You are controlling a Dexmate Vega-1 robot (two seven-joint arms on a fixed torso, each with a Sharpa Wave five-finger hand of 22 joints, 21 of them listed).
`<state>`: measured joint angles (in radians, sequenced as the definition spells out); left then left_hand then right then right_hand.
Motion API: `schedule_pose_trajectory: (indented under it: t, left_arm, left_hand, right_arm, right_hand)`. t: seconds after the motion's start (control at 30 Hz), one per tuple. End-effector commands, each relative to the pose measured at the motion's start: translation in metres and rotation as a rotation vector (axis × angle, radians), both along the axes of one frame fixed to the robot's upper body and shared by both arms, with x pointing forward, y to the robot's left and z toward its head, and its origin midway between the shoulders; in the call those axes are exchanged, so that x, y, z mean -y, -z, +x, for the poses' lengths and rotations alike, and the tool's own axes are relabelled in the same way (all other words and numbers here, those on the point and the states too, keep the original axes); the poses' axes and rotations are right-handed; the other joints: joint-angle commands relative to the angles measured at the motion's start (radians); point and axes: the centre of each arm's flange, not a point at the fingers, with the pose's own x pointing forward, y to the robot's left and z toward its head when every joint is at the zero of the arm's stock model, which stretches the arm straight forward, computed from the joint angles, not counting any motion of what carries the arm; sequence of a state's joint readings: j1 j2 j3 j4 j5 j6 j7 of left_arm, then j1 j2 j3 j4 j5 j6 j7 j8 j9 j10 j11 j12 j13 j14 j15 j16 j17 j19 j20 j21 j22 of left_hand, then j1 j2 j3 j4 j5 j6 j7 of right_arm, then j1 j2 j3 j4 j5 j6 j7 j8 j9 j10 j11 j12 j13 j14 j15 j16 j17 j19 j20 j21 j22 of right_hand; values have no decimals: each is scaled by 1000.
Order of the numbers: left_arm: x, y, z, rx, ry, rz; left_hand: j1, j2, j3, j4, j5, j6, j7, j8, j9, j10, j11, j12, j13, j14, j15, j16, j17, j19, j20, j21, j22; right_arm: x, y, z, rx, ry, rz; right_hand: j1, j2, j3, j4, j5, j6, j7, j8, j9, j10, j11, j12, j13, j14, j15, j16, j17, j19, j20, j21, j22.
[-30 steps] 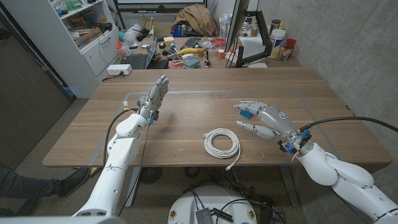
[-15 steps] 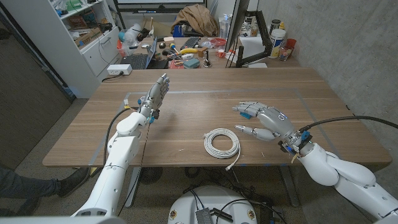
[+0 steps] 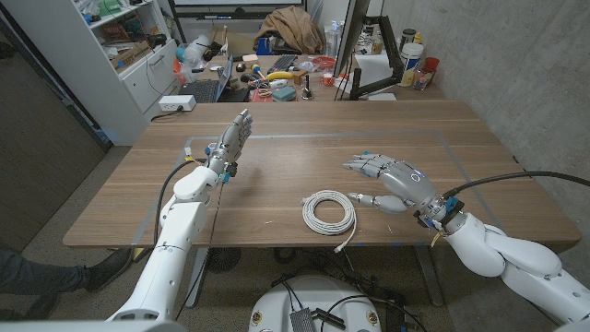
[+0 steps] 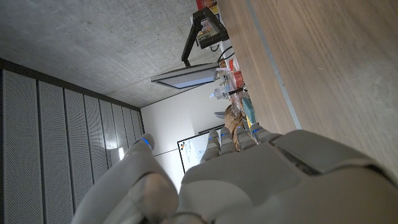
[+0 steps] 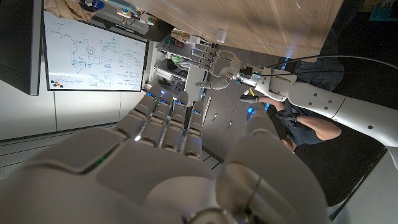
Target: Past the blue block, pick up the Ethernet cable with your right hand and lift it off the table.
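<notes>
A white Ethernet cable point(image 3: 329, 210) lies coiled on the wooden table point(image 3: 277, 184), near its front edge, with one loose end point(image 3: 344, 245) trailing toward that edge. My right hand point(image 3: 391, 181) hovers just right of the coil, open, fingers spread and holding nothing; its thumb points at the coil without touching it. The blue block is hidden behind this hand's fingers. My left hand point(image 3: 230, 140) stands upright over the table's far left part, fingers straight and empty. In the right wrist view, my right hand's palm side fills the foreground and the left arm point(image 5: 298, 96) shows beyond.
Blue tape lines point(image 3: 277, 137) mark a rectangle on the table. Behind the table stands a cluttered bench point(image 3: 277, 69) with tools and bottles, with a white shelf unit point(image 3: 138, 65) at far left. A person's leg point(image 3: 37, 272) shows at the lower left.
My right hand has shifted slightly toward the coil and its fingers now cover the blue block seen earlier. The left hand and the cable have not moved.
</notes>
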<state>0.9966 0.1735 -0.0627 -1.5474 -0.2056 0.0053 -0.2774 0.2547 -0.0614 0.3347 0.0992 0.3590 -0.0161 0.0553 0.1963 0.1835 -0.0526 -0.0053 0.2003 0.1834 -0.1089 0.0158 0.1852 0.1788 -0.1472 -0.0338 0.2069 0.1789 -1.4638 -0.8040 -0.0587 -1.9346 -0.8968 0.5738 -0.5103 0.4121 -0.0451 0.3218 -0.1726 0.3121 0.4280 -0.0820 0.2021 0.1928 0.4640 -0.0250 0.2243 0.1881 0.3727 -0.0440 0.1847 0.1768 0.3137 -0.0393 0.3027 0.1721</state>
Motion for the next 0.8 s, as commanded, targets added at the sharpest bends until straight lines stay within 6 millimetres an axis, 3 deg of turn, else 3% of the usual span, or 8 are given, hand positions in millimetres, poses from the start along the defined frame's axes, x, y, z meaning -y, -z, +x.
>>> schedule_pose_trajectory:
  t: [0.03,0.2,0.6,0.8]
  left_arm:
    - [2,4,2,-3,5,-6]
    - [2,4,4,-6,6,-8]
    - [1,0,9,-7,12,-6]
    - [1,0,12,-9,16,-7]
  left_hand:
    - [3,11,-2,2,5,6,-1,1,3,-9,4,1,5,-10,1,2,6,-12,-14,-1,3]
    - [3,12,-3,2,5,6,0,1,3,-10,-1,0,5,-10,2,2,6,-12,-15,-1,3]
    - [3,13,-6,2,5,7,1,1,3,-9,4,1,5,-10,1,2,6,-13,-14,-1,3]
    - [4,14,-7,2,5,8,1,1,3,-9,4,1,5,-10,2,2,6,-13,-13,-2,3]
  right_arm:
    - [0,5,-1,12,48,-57]
    - [-1,7,0,13,60,-72]
    - [-3,12,0,-14,99,-121]
    - [-5,12,0,-5,108,-137]
  right_hand:
    - [27,-2,6,-5,10,-14,1,-4,6,-8,3,-2,6,-7,-58,-2,2,6,-15,-9,3]
    - [39,-8,8,-5,13,-18,-4,-4,6,-14,-8,-5,6,-12,-59,-2,2,5,-15,-13,4]
    - [62,-17,13,-2,19,-30,-4,-6,6,-23,1,-7,6,-20,-58,-3,3,5,-12,-23,5]
    - [70,-20,15,-1,21,-37,-5,-8,7,-28,-8,-9,7,-23,-56,-3,4,5,-11,-26,6]
